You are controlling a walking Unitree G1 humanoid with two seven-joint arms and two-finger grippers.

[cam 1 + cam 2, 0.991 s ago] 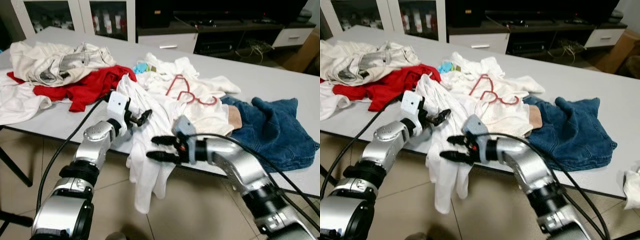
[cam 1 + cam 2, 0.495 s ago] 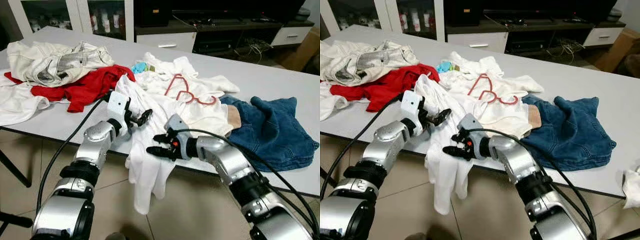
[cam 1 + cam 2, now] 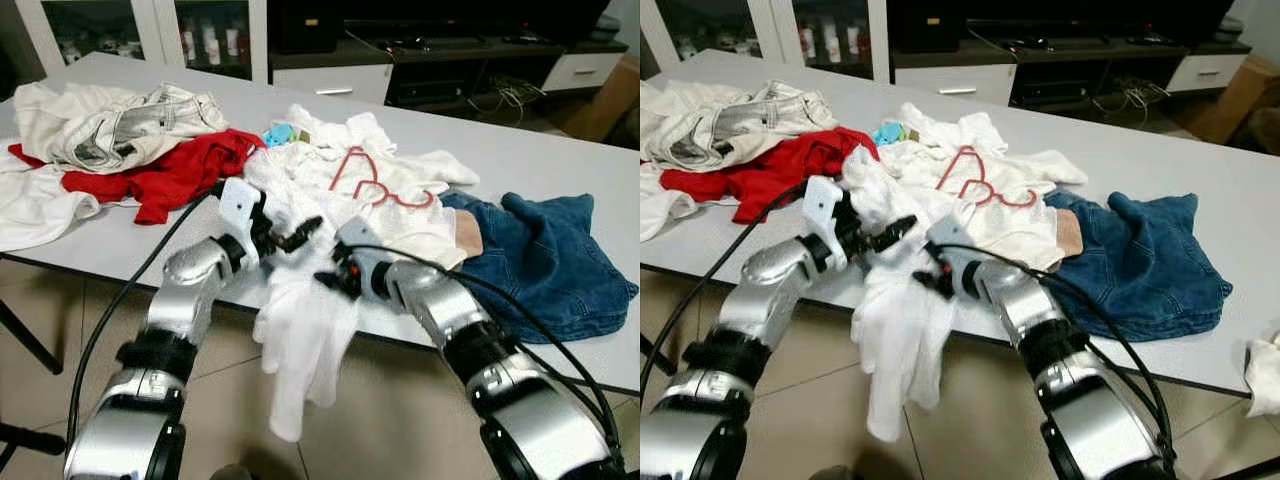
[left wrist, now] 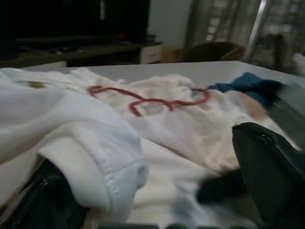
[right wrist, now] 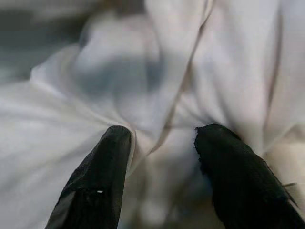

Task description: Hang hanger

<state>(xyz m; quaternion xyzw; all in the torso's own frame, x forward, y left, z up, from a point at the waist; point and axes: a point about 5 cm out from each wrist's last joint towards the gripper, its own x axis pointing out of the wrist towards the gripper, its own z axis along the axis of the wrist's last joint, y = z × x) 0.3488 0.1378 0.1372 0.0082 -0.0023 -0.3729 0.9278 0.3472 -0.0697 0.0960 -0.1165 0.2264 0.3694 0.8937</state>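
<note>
Both grippers work a white garment (image 3: 300,320) that spills off the near edge of the grey worktop (image 3: 560,160) at centre frame, while the red hanger (image 3: 372,185) lies flat on pale clothing just above and behind them. The hanger sits up-frame and slightly right of both grippers, apart from each, its long axis running from upper left to lower right, its hook curling at the right end. The right gripper (image 3: 335,278) looks marginally the nearer, though neither touches the hanger.

The left gripper (image 3: 298,236) has its black fingers spread, with a thick fold of white cloth between them in the left wrist view; whether it pinches that fold cannot be told. The right gripper (image 5: 162,157) presses its fingers, held apart, into the fabric, a crease running between them.

Red cloth (image 3: 170,175) and cream clothes (image 3: 110,125) fill the upper left; blue denim (image 3: 550,260) lies at right. No brand, label or writing is legible.
</note>
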